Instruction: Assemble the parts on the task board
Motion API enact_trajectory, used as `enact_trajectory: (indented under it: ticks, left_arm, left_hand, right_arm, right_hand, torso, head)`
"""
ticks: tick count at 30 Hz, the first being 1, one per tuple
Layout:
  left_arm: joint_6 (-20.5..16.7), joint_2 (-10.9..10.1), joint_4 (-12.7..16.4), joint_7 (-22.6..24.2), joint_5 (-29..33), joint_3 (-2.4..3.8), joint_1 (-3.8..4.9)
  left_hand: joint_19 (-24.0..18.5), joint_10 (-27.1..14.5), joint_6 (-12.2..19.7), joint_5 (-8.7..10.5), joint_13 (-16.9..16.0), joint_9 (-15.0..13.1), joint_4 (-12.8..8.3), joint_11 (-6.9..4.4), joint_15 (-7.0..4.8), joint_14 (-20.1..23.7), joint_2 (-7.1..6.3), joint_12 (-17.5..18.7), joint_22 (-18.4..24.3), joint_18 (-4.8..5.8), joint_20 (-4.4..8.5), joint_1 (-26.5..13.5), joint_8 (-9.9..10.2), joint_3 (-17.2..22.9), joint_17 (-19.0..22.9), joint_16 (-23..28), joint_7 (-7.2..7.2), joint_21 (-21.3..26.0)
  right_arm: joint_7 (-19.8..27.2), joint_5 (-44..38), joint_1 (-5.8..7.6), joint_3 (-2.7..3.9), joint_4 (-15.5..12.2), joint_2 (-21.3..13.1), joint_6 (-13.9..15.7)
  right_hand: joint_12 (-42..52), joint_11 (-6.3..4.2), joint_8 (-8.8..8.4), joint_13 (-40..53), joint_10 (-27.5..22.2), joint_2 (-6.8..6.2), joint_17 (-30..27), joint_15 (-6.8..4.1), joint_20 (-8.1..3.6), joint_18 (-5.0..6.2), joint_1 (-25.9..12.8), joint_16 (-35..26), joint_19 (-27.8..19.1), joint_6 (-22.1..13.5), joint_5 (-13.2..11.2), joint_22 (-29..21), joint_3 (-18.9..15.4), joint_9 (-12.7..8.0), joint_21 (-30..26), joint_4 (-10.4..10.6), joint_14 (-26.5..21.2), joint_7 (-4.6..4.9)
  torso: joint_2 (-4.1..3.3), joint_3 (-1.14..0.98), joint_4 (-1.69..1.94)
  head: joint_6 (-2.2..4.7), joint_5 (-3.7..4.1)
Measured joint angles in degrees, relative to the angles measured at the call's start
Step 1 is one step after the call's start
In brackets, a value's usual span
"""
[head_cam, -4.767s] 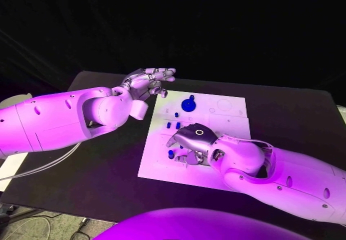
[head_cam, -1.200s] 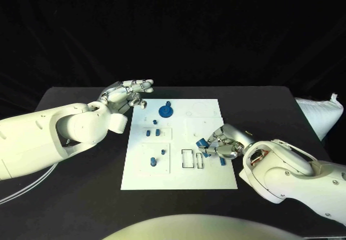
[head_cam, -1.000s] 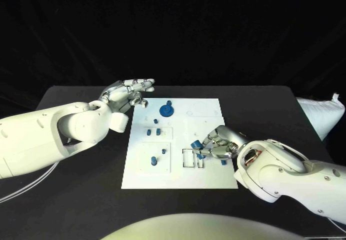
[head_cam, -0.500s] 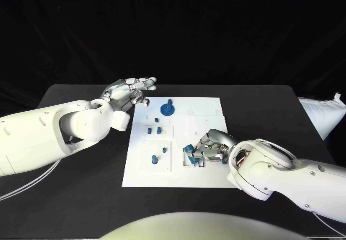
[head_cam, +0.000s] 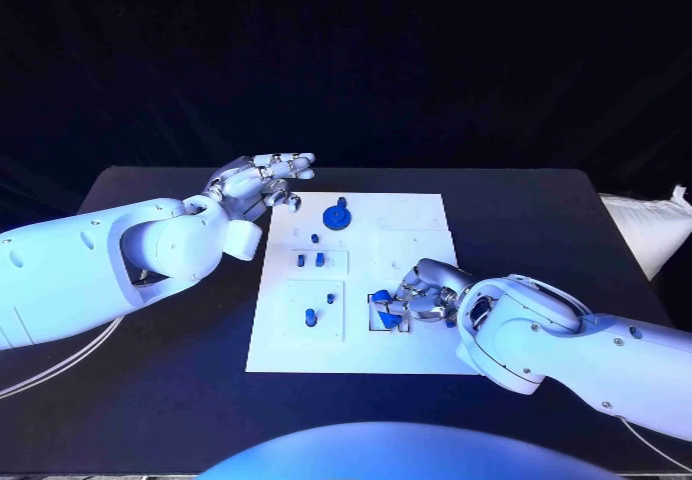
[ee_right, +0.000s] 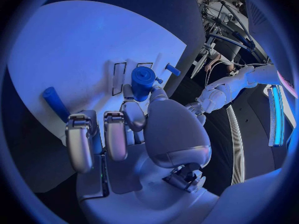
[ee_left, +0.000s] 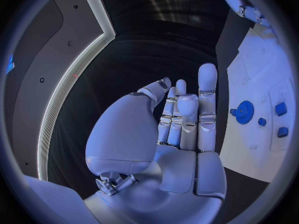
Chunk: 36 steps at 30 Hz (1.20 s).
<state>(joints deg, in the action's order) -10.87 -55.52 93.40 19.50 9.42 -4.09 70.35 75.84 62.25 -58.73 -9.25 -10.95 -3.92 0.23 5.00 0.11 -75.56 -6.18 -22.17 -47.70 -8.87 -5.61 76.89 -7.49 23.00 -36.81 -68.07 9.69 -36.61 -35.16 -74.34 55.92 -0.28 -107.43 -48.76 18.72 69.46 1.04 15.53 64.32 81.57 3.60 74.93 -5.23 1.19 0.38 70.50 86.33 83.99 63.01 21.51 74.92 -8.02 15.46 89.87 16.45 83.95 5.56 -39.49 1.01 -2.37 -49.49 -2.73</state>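
Now my right hand (head_cam: 418, 298) pinches a blue peg (ee_right: 142, 79) over the white board (head_cam: 418, 215); my left hand (head_cam: 260, 182) hovers empty, fingers apart.

The right hand (head_cam: 418, 298) crowds the slots on the task board (head_cam: 418, 222); blue pegs (head_cam: 309, 260) and a wheel (head_cam: 338, 216) stand in its left half. The left hand (head_cam: 260, 185) hangs off its far left corner.

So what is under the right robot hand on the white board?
Under the right robot hand lie the task board and its narrow slots. The hand holds a blue part above them; its fingers cover the rest.
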Motion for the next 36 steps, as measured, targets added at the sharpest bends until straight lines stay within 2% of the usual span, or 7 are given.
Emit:
enact_trajectory:
  ticks: [6,9,13,16,23,31,36]
  left_arm:
    - [0.00,-0.03,0.03,0.00,0.00,0.01,0.00]
    - [0.00,-0.04,0.04,-0.01,0.00,0.01,0.00]
    - [0.00,-0.08,0.05,-0.02,0.00,0.01,0.00]
    - [0.00,-0.10,0.06,-0.03,0.00,0.00,0.00]
    - [0.03,-0.12,0.06,-0.05,0.00,-0.01,0.00]
    - [0.08,-0.20,0.02,-0.07,0.00,-0.01,0.00]
    - [0.12,-0.22,0.01,-0.10,0.00,-0.01,0.00]
  left_hand:
    - [0.00,0.00,0.00,0.00,0.00,0.00,0.00,0.00,0.00,0.00,0.00,0.00,0.00,0.00,0.00,0.00,0.00,0.00,0.00,0.00,0.00,0.00]
    - [0.00,0.00,0.00,0.00,0.00,0.00,0.00,0.00,0.00,0.00,0.00,0.00,0.00,0.00,0.00,0.00,0.00,0.00,0.00,0.00,0.00,0.00]
    - [0.00,0.00,0.00,0.00,0.01,0.00,0.00,0.00,0.00,0.00,0.00,0.00,-0.01,0.00,0.00,0.00,0.00,0.00,0.00,0.00,0.00,0.00]
    - [0.00,0.00,0.00,0.00,0.01,0.00,0.00,0.00,0.00,0.00,0.00,0.00,0.00,0.00,0.00,0.00,0.00,0.00,0.00,0.00,0.00,0.00]
    - [0.00,0.00,0.00,0.00,0.01,0.00,0.00,0.00,0.00,0.00,0.00,0.00,-0.01,0.00,0.00,0.00,0.00,0.00,-0.01,0.00,0.00,0.00]
    - [0.00,0.00,0.00,0.00,0.02,0.00,0.00,0.00,0.00,0.00,0.00,0.00,-0.01,0.00,0.00,0.00,0.00,0.00,-0.01,0.00,0.00,0.00]
    - [0.00,0.00,0.00,0.00,0.02,0.00,0.00,0.00,0.00,0.00,0.00,0.00,-0.01,0.00,0.00,0.00,0.00,0.00,-0.01,0.00,0.00,0.00]
  right_arm:
    - [-0.12,-0.79,0.00,-0.01,0.33,0.32,-0.72]
    - [-0.21,-1.39,-0.01,-0.07,0.49,0.38,-0.90]
    - [-0.32,-2.38,-0.01,-0.07,0.69,0.38,-0.84]
    - [-0.38,-3.20,-0.02,-0.07,0.74,0.31,-0.64]
    - [-0.39,-4.57,-0.16,-0.07,-0.42,-0.11,0.12]
    - [-0.16,-5.65,-0.67,-0.06,-2.53,-1.22,0.35]
    - [-0.10,-6.84,-0.79,-0.06,-2.57,-1.40,0.30]
  right_hand:
    - [2.54,-0.22,0.87,0.92,-0.19,0.17,0.00,-0.23,-0.17,0.00,-2.84,0.00,0.01,1.24,-4.64,0.00,-1.63,4.41,0.00,0.02,0.19,-1.02]
    - [4.43,-0.42,0.74,1.04,-0.40,0.37,-0.01,-0.46,-0.17,0.00,-5.26,0.00,0.01,3.51,-8.26,-0.01,-3.23,5.21,0.00,0.06,0.18,-3.35]
    - [5.76,-0.44,0.74,6.87,-0.39,0.58,-0.01,-0.57,-0.17,0.00,-9.77,0.00,0.01,3.05,-14.61,-0.01,-5.90,6.07,0.00,-0.27,0.29,-3.28]
    - [4.93,-2.58,0.74,10.63,1.80,0.54,-0.01,-0.68,-0.17,0.00,-11.97,0.00,0.01,2.66,-17.44,-0.01,-7.39,6.75,0.00,0.18,-0.11,-3.30]
    - [4.81,-2.87,0.74,10.64,2.09,0.19,-0.01,-0.50,-0.17,0.00,-10.09,-0.01,0.01,2.66,-17.18,-0.01,-7.74,7.73,0.00,-0.70,0.06,-3.29]
    - [6.53,-2.76,0.74,11.03,2.16,-2.78,-0.02,-0.37,-0.17,0.00,0.98,-0.01,0.01,2.45,-18.08,-0.01,-5.35,9.30,0.00,-8.10,0.16,-3.50]
    - [7.25,-2.22,0.74,12.66,1.64,-2.01,-0.02,-0.07,-0.17,0.00,3.95,-0.01,0.01,2.45,-18.29,-0.02,-3.56,9.85,0.00,-10.03,0.08,-3.50]
  torso:
    - [0.00,0.00,0.01]
    - [0.01,0.00,0.01]
    - [0.01,-0.01,-0.01]
    - [0.01,-0.01,-0.02]
    - [0.01,-0.06,-0.02]
    - [0.01,-0.09,-0.02]
    - [0.01,-0.08,-0.03]
  head:
    - [-0.13,-0.07]
    - [-0.14,-0.08]
    - [-0.15,-0.05]
    - [-0.16,-0.04]
    - [-0.15,0.11]
    - [-0.26,0.20]
    - [-0.28,0.10]
